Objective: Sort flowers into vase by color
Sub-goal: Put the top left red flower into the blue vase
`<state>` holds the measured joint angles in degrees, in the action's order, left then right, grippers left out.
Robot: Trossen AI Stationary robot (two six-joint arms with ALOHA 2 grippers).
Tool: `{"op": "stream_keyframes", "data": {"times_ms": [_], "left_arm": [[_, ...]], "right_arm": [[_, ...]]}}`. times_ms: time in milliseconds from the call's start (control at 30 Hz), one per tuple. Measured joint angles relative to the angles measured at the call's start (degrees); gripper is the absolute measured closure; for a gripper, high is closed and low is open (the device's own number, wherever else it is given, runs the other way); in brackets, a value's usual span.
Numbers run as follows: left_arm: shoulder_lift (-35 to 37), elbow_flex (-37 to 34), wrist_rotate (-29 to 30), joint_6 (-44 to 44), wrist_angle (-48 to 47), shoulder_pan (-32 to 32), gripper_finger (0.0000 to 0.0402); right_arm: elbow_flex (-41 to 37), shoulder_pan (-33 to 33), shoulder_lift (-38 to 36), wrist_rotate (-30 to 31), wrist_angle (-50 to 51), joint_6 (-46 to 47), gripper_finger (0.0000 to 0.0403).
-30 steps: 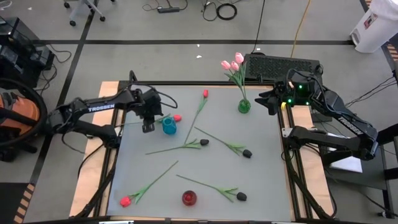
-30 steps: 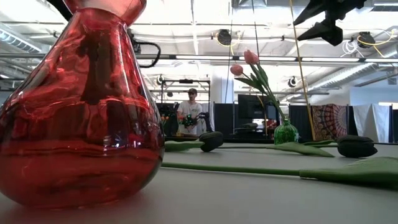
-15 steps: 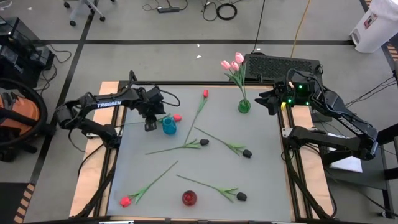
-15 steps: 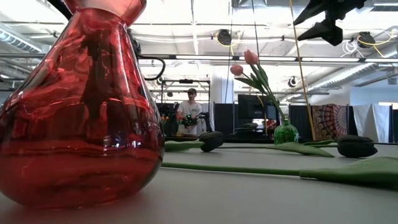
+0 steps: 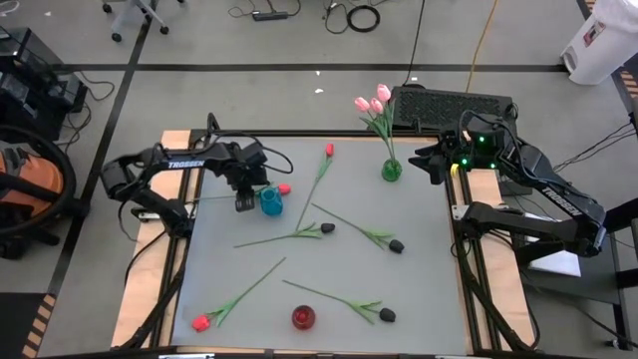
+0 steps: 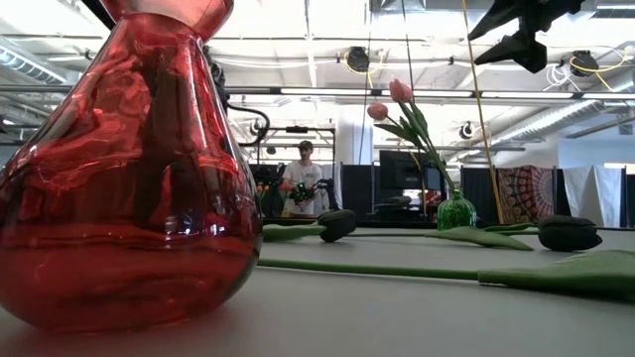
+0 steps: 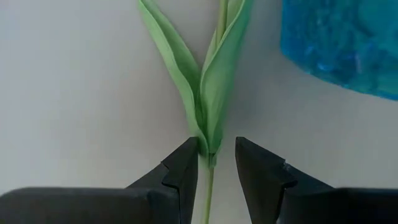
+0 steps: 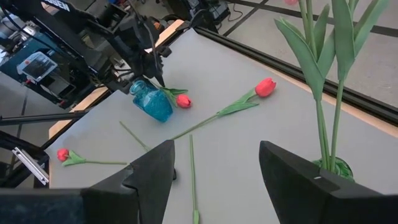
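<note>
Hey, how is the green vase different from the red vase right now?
The green vase stands at the table's far edge near the right arm; the red vase stands at the near edge. The green vase holds the pink tulips upright; the red vase holds no flowers. Both are small, see-through and upright.

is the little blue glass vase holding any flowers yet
Empty. From above, the small blue glass vase has no stems rising from it; a red-budded tulip lies flat on the table beside it.
</note>
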<state>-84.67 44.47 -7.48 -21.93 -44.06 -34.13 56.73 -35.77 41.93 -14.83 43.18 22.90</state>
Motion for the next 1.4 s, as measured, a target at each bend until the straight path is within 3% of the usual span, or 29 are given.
{"op": "stream_keyframes", "data": {"times_ms": [533, 867, 1400], "left_arm": [[-2.4, 0.0, 2.0, 0.6, 1.9, 0.0, 0.0293], [-2.4, 0.0, 2.1, 2.5, 1.5, 0.0, 0.0389], [3.5, 2.1, 9.7, 10.7, 1.4, -1.1, 0.0390]], "right_arm": [[0.0, 0.0, 0.0, 0.0, 0.0, 0.0, 0.0177], [0.0, 0.0, 0.0, 1.4, 0.0, 0.0, 0.0177], [0.0, 0.0, 0.0, 1.4, 0.0, 0.0, 0.0177]]}}
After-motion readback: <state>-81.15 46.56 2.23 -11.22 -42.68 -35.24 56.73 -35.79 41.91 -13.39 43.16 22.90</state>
